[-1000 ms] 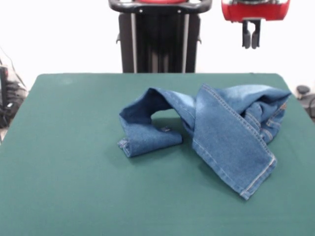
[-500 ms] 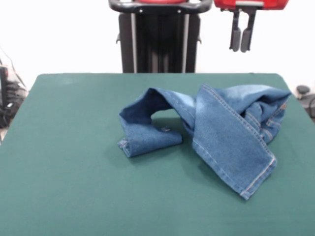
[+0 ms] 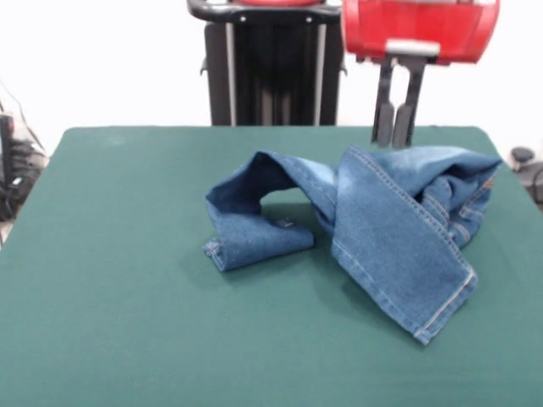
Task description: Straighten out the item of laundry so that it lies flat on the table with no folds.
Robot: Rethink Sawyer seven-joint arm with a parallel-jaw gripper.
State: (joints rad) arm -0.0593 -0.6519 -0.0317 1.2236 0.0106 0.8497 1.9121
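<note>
The gripper [image 3: 392, 131] hangs at the table's far edge, right of centre, its two dark fingers pointing down with a narrow gap between them and nothing held. The jeans [image 3: 365, 225] lie crumpled on the table [image 3: 127, 297], in its right half and closer to the far edge than the near one. Their nearest part, the raised fold at the top of the heap, sits well below and slightly forward of the fingertips. From there one leg runs diagonally toward the near right corner, ending in a stitched hem; the other doubles back leftward toward the table's centre. A long descent, I judge, would meet that fold.
</note>
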